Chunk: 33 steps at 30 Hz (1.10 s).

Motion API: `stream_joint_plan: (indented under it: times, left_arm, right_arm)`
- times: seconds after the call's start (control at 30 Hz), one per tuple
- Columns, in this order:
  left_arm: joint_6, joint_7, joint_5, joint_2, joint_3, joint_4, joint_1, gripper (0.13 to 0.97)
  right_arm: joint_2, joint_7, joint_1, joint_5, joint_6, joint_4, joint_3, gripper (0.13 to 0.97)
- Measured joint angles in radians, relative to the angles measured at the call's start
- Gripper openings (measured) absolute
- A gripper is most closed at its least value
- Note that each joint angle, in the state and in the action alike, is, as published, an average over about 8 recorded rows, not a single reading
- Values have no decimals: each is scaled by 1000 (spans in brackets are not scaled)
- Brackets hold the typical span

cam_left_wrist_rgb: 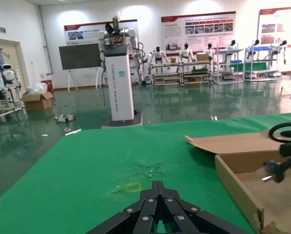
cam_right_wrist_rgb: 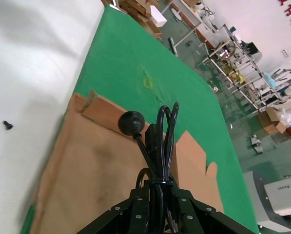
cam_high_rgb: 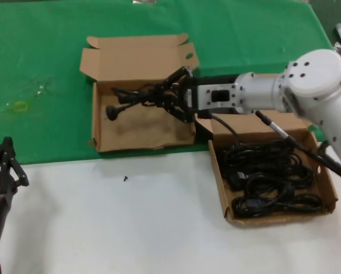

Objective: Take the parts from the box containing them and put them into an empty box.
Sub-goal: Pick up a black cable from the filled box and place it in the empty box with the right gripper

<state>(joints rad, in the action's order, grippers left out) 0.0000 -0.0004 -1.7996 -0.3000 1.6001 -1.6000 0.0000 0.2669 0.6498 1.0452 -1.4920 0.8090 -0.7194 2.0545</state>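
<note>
Cords [cam_high_rgb: 271, 177] fill right box [cam_high_rgb: 330, 191], left box [cam_high_rgb: 141, 134] bare (one cord [cam_high_rgb: 137, 98] gripper-held)

**Surroundings: Work Surface and Hall**

The work surface is part green cloth [cam_high_rgb: 159, 17], part white tabletop [cam_high_rgb: 130, 228]. Beyond it lies a glossy grey-green floor [cam_left_wrist_rgb: 184, 105] reflecting ceiling light. The far white wall [cam_left_wrist_rgb: 52, 24] carries poster boards [cam_left_wrist_rgb: 198, 30] and a dark display panel [cam_left_wrist_rgb: 80, 56] on a stand. Metal shelving racks [cam_left_wrist_rgb: 182, 72] line the wall — a white pillar-shaped unit [cam_left_wrist_rgb: 119, 80] stands in front. A doorway [cam_left_wrist_rgb: 9, 61] is at one side.
</note>
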Motion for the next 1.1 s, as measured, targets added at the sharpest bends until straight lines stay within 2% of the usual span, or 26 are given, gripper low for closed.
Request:
stream_joint_plan:
  times: [0.43,0.67,0.9,1.1]
  left_arm:
    - [0,0,0,0,0,0,0,142]
    - [0,0,0,0,0,0,0,142]
    - [0,0,0,0,0,0,0,142]
    - [0,0,0,0,0,0,0,142]
  right_arm:
    - [-139,331,125,-70,-56,400,-82,214]
    - [-180,492,174,-117,-83,558,-148,226]
    - [-194,551,181,-134,-84,602,-181,265]
    - [-175,468,136,-111,-66,503,-163,355]
